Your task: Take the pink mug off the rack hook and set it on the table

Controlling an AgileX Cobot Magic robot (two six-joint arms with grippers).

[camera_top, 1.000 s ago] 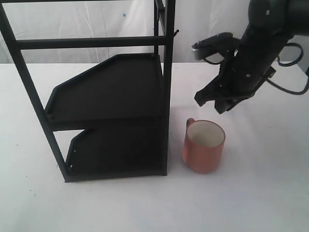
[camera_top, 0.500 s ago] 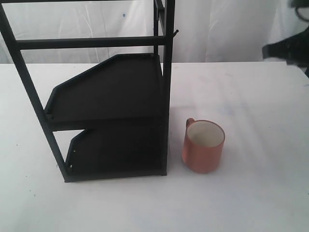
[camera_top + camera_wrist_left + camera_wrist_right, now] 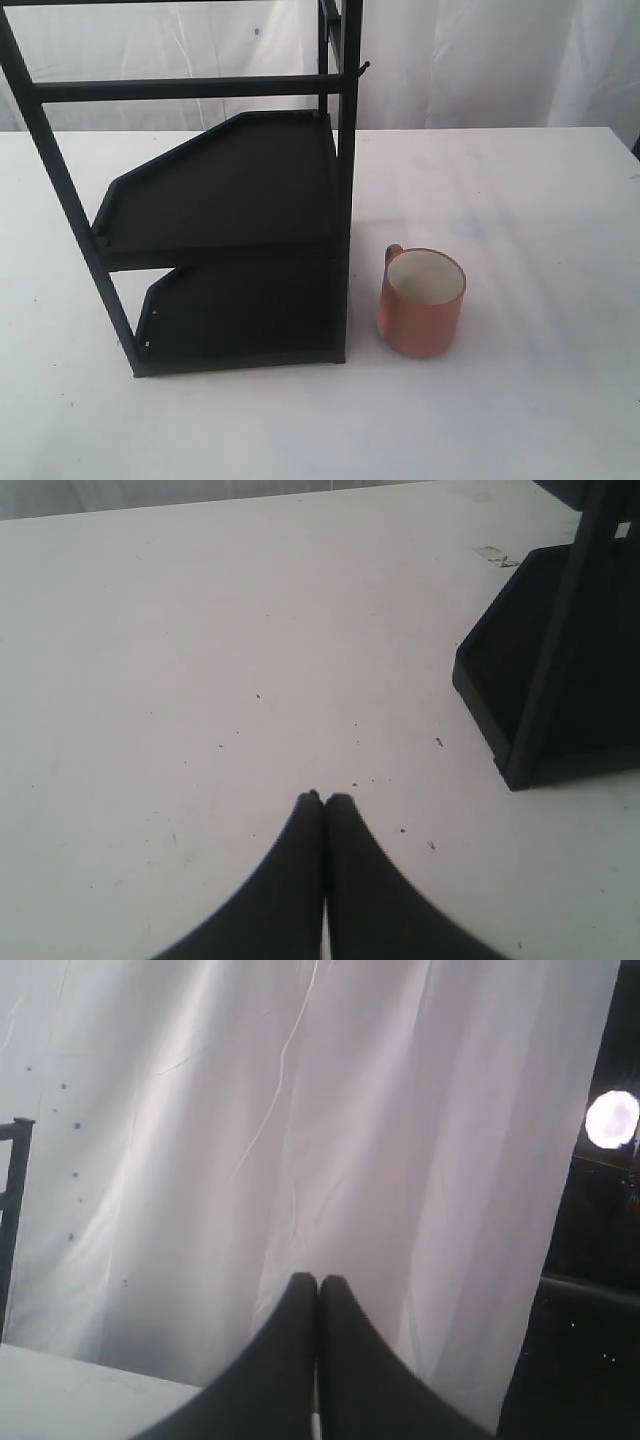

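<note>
The pink mug (image 3: 422, 302) stands upright on the white table (image 3: 520, 200), just right of the black rack (image 3: 230, 200), its handle turned toward the rack. The rack hook (image 3: 362, 68) sticks out bare from the upright post. Neither arm shows in the exterior view. My left gripper (image 3: 324, 798) is shut and empty above the table, with a corner of the rack (image 3: 545, 680) off to one side. My right gripper (image 3: 318, 1280) is shut and empty, facing the white curtain (image 3: 300, 1140).
A white curtain (image 3: 480, 60) hangs behind the table. In the right wrist view a bright lamp (image 3: 612, 1120) glows in a dark gap beside the curtain, and a strip of the rack frame (image 3: 14, 1190) shows at the edge.
The right arm, which hovered above the mug a second ago, has pulled away to the right and left the exterior view. The mug has stayed put on the table.
</note>
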